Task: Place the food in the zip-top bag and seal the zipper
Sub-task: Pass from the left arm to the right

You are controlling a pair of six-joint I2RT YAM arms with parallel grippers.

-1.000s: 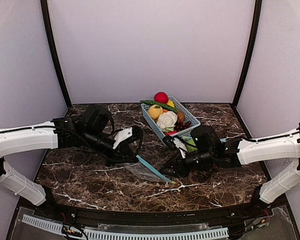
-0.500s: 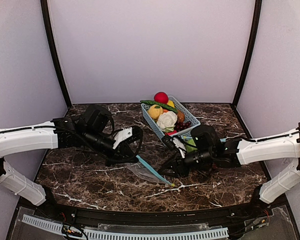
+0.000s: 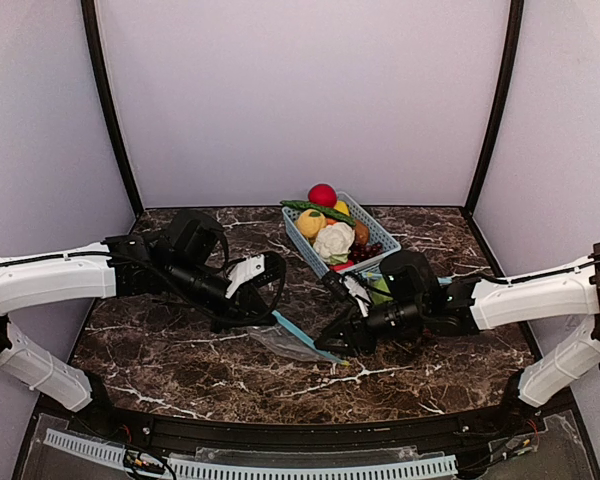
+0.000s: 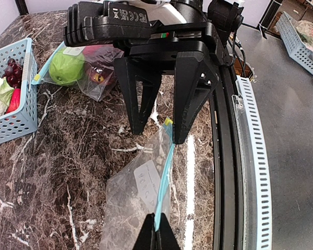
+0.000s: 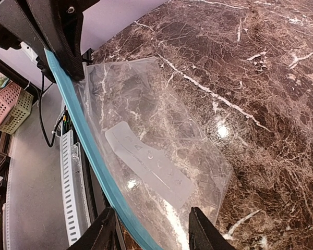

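The left claw (image 4: 156,232) is clamped on the blue zipper (image 4: 166,172) of the clear bag (image 4: 135,192), which is spread on the desk (image 4: 68,156). The zipper's far end is straddled by the right claw (image 4: 159,134), its jaws apart. The food (image 3: 325,235) is heaped in the basket (image 3: 380,225) behind.

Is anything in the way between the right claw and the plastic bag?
No, nothing visible. The right gripper is open, and the blue zipper strip of the bag runs between its fingers. The left gripper pinches the strip's other end.
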